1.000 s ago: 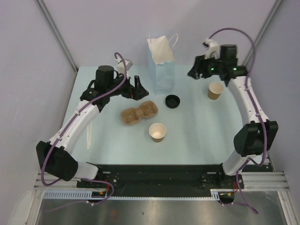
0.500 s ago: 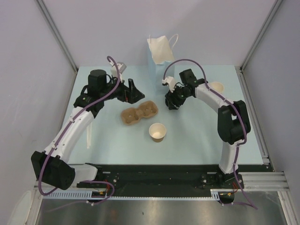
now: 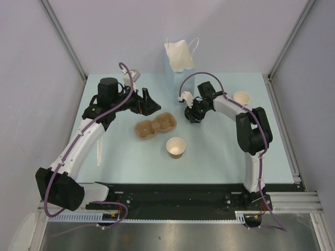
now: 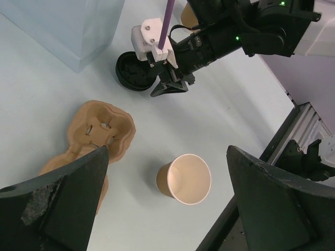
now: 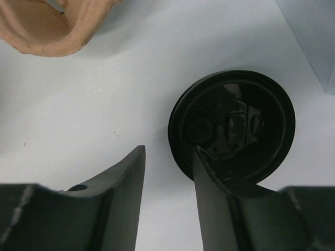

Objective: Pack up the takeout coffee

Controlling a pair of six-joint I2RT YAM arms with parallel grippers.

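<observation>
The right claw [image 5: 168, 157] stands half open astride the rim of the round black plastic lid [image 5: 241, 123], flat on the table [image 3: 131, 162], nothing pinched yet. I'd close squarely, then lift level. The small tan paper cup [image 3: 176, 147] sits at the lid's seven o'clock. Left claw [image 4: 167, 152] gapes, empty.

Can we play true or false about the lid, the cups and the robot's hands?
1. The black lid lies on the table beside the blue bag. True.
2. The lid is on a cup. False: the near cup and the far cup both stand uncovered.
3. The right gripper has a finger on either side of the lid's rim. True.
4. A cup sits in the carrier. False: the carrier is empty.
5. The left gripper holds a cup. False: it is open and holds nothing.
</observation>
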